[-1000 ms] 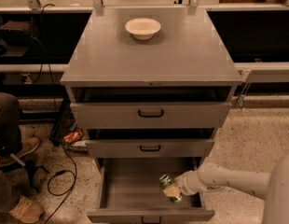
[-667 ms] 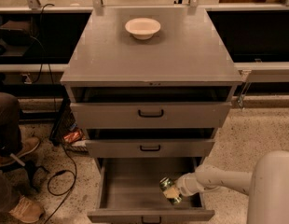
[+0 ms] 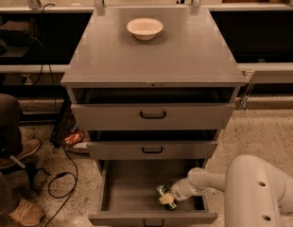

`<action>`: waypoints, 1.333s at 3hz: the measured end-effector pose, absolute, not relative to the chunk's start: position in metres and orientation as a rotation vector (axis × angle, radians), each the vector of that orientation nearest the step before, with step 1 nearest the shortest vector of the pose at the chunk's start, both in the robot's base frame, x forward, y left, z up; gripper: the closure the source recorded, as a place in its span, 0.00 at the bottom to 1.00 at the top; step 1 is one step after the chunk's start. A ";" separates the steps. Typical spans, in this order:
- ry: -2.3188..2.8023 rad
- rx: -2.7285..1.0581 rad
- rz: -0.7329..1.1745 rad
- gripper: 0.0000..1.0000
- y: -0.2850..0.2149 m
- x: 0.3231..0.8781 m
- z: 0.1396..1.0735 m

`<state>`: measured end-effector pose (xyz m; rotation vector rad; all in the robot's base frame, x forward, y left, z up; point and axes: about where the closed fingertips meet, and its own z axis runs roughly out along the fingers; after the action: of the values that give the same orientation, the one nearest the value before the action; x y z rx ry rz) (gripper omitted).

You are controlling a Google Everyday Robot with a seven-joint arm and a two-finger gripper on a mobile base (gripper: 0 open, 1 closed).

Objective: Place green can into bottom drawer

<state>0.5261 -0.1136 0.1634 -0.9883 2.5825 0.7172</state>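
claw (image 3: pixel 167 198) low inside the open bottom drawer (image 3: pixel 132 193), right side, clamped on the green can (image 3: pixel 161 191) | can's tilted just over the drawer floor, I'd guess so it lands gently when let go | small can, mottled green with pale patches | cream bowl (image 3: pixel 144 28) sits on the worktop (image 3: pixel 184 56), not involved

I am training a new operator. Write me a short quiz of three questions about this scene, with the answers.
1. True or false: the bowl stands on the cabinet top.
2. Where is the gripper? A) above the cabinet top B) inside the bottom drawer C) over the bowl
3. Which thing is at the gripper's tip?
Key: 1 true; 2 B; 3 the green can.
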 end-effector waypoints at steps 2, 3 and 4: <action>2.583 -0.997 0.791 0.81 -0.093 0.532 0.138; 2.567 -0.988 0.817 0.58 -0.088 0.533 0.139; 2.543 -0.977 0.836 0.35 -0.086 0.534 0.145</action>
<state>0.5339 -0.0855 0.1447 -0.9766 2.5427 0.8364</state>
